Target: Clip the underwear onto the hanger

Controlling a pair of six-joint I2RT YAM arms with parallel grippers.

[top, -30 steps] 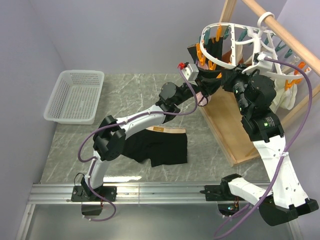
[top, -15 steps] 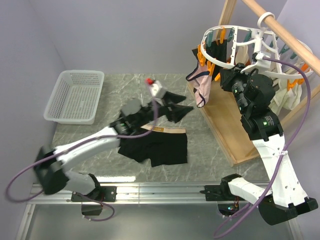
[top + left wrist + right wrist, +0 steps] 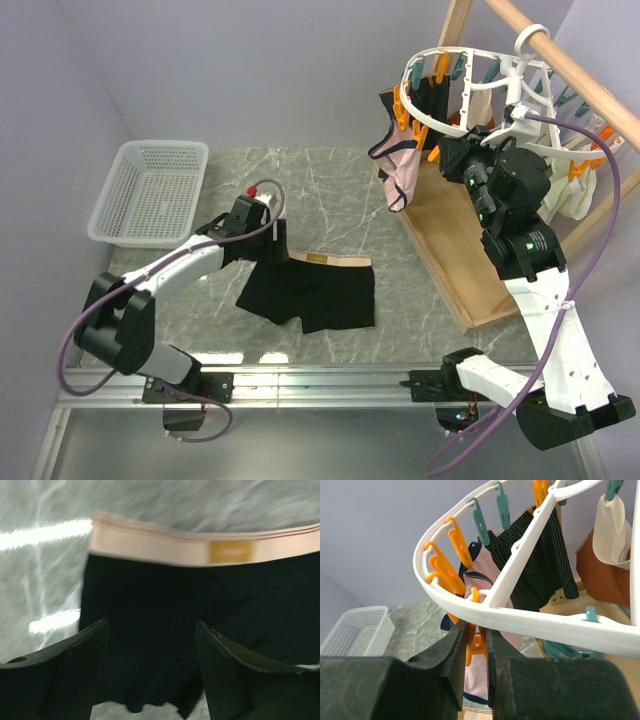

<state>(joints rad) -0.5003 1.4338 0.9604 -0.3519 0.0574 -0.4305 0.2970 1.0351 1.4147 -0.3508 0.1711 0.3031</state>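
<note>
The underwear [image 3: 318, 292] lies flat on the marble table, black with a beige waistband along its far edge. In the left wrist view its waistband [image 3: 200, 547] runs across the top and the black fabric [image 3: 165, 600] fills the middle. My left gripper [image 3: 270, 245] is open and empty just above its left part; the fingers [image 3: 75, 670] straddle the fabric without touching it. The hanger [image 3: 470, 85] hangs from the rod at upper right. My right gripper [image 3: 476, 632] is shut on an orange clip [image 3: 477, 647] under the hanger's white rim [image 3: 520, 620].
A white mesh basket [image 3: 150, 190] stands at the far left. A pink garment [image 3: 398, 172] and a dark striped one [image 3: 545, 560] hang from the hanger. A wooden rod [image 3: 560, 60] and wooden base board [image 3: 455, 250] stand at right, with cream garments [image 3: 575, 195] behind.
My left arm has swung down from the hanger to the table and now hovers open over the underwear. The pink garment stays hanging. The right arm has barely moved.
</note>
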